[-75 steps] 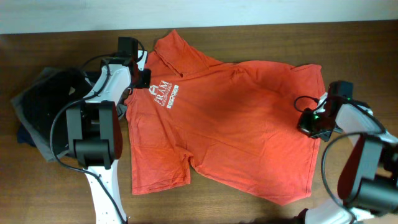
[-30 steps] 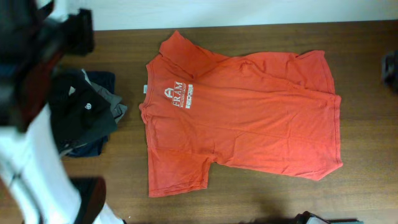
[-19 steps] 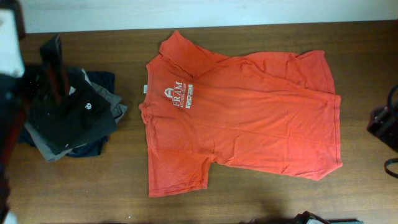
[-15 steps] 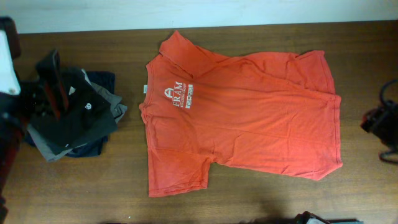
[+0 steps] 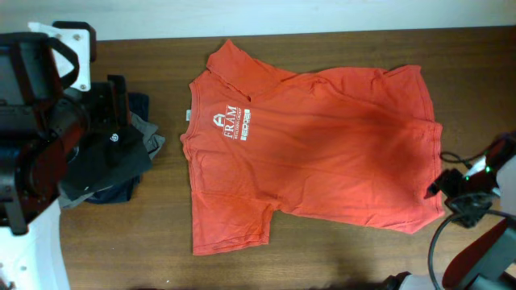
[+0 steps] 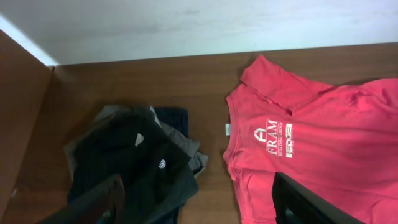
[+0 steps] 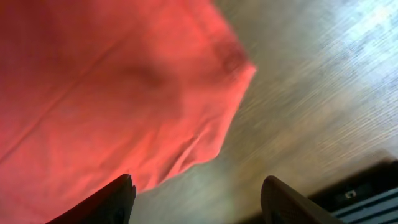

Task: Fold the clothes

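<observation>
Shirt (image 5: pixel 322 161), one, lies spread flat; three folded garments (image 5: pixel 125 157) piled nearby.

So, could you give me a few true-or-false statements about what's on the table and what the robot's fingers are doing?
1. The orange shirt lies spread out on the table, unfolded. True.
2. The pile of dark clothes sits on the shirt. False: it lies beside the shirt's collar end, with bare wood between.
3. The right fingers grip the shirt's corner. False: they stand open near it, holding nothing.
4. The left fingers are open and empty. True.
</observation>
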Robot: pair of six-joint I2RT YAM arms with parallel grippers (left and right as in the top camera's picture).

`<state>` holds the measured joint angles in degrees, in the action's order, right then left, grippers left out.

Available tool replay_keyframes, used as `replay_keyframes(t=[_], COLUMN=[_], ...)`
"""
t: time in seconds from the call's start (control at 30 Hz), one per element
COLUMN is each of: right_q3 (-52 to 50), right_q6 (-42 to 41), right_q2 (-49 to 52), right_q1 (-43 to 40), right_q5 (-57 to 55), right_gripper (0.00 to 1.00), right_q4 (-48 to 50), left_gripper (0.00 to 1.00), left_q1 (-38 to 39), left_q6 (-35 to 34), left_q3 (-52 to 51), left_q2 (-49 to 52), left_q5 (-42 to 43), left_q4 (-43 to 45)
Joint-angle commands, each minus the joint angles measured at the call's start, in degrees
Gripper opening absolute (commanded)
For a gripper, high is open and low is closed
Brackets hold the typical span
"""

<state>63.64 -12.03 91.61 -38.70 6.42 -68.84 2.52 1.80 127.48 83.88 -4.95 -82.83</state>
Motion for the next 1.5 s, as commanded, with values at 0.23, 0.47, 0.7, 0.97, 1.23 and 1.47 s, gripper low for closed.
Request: replay_keyframes(t=[0.23,0.47,0.7,0.97,1.23,1.47], right_q3=[-14.36,-18.49,-17.66,-9.81,-7.5,-11.15], right_q6=[-7.3,-8.04,-7.74,-4.42,-1.97,-4.52], right_q2=[1.03,1.03,0.92,-3.56,-5.68,-4.59], right_q1=[-7.5,-7.5,-7.5,-7.32,-6.69,-6.69], right_q5=[1.09,3.48,1.53,1.95,1.29,2.91], right_gripper=[0.64,0.42,0.18,0.08,0.31,0.47], right_q4=[11.13,20.33,21.16,7.21,6.73,13.0], left_gripper=[0.76,0.77,0.77,0.77,0.77,0.77], left_q1=[-0.33,-0.33,-0.33,-0.33,-0.33,-0.33], left_q6=[-0.98,-0.98,-0.98,-0.96,-0.96,-0.96], left_q3=[-0.28,-0.26,-0.26,-0.26,-0.26,-0.26], left_q2=[-1.18,-1.18,-1.18,-1.18,-1.18,-1.18], left_q5=[0.22,1.31,1.31,1.29,1.49,3.06], left_q4=[1.42,1.75,2.01,2.82,3.1,3.08])
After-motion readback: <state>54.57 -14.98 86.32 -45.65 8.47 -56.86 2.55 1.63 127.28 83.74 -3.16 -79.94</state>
